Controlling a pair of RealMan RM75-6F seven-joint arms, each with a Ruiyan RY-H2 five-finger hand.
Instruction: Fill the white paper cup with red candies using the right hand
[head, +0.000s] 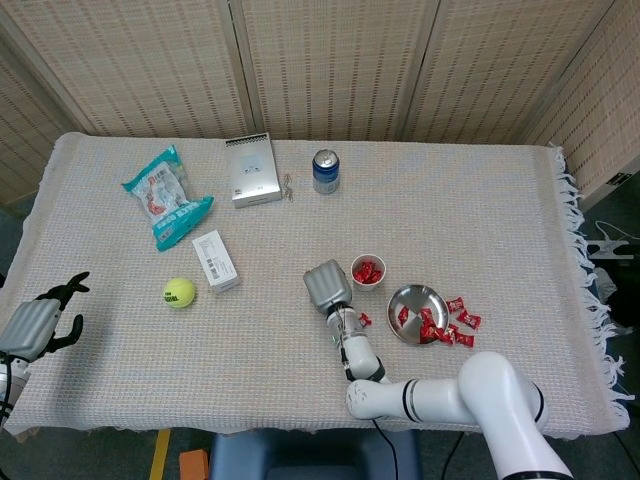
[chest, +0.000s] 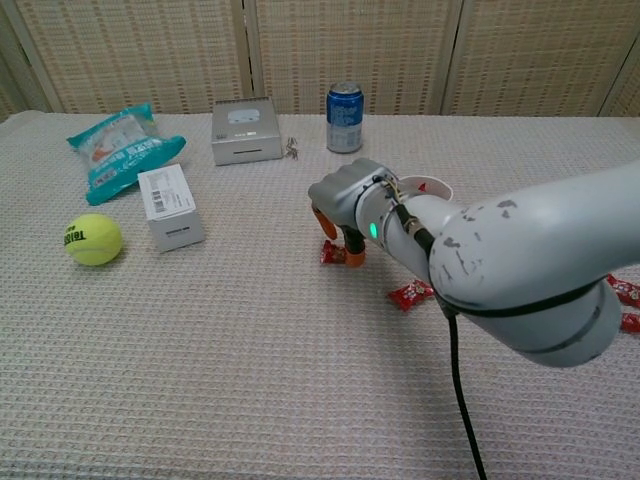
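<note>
Candy (chest: 333, 252) lies near the table's middle, under the right hand (chest: 340, 215), whose fingertips (chest: 354, 259) touch it; whether they grip it I cannot tell. A weak pinch could drop it before the white paper cup (head: 367, 271) nearby.

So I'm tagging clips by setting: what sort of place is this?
Probably an indoor lab or test room: a table under a woven cloth, folding screens behind it, assorted test props like a tennis ball.

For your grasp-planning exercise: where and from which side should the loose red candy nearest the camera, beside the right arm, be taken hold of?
Pinch the candy across its plump middle, from straight above. It lies flat on the cloth, so nothing can get under it, and its twisted wrapper ends look too thin to hold. The right robot hand is low over the other loose candy.
</note>
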